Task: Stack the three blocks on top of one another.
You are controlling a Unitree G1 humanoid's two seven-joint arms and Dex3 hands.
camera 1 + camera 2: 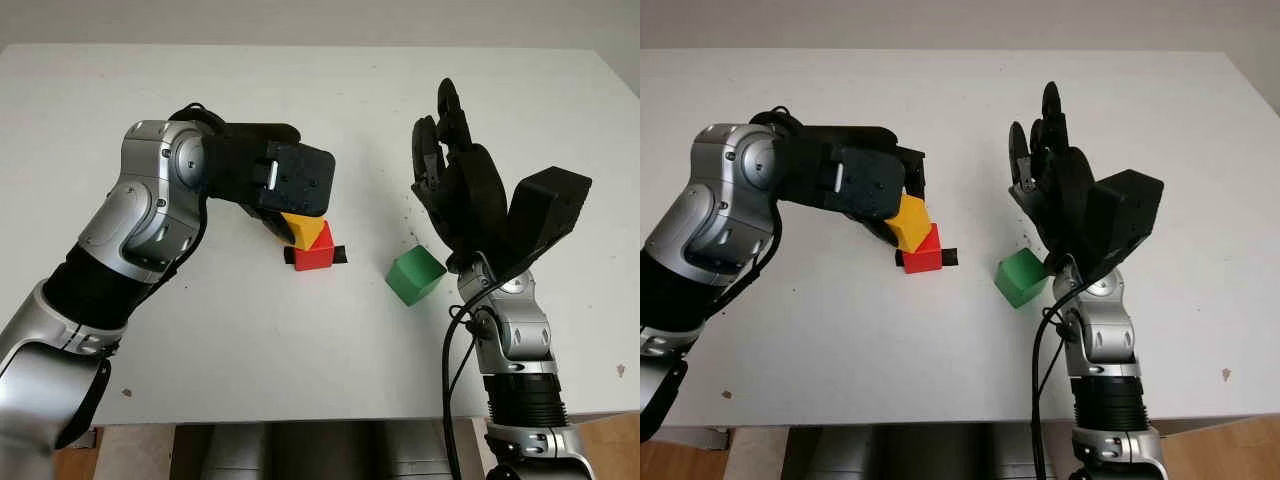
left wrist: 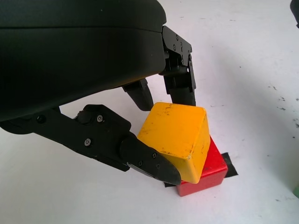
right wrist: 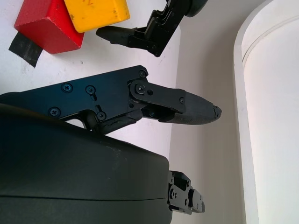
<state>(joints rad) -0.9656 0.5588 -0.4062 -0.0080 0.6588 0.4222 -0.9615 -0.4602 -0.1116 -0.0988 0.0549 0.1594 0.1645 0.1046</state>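
Note:
A yellow block sits tilted on top of a red block near the middle of the table, overhanging the red one toward the left arm. My left hand is shut on the yellow block, with fingers pressed against its sides. A green block stands alone on the table to the right of the pair. My right hand is open and raised just behind and right of the green block, not touching it.
A strip of black tape lies under the red block. The white table ends at a front edge close to the robot. A small dark spot marks the table's near right corner.

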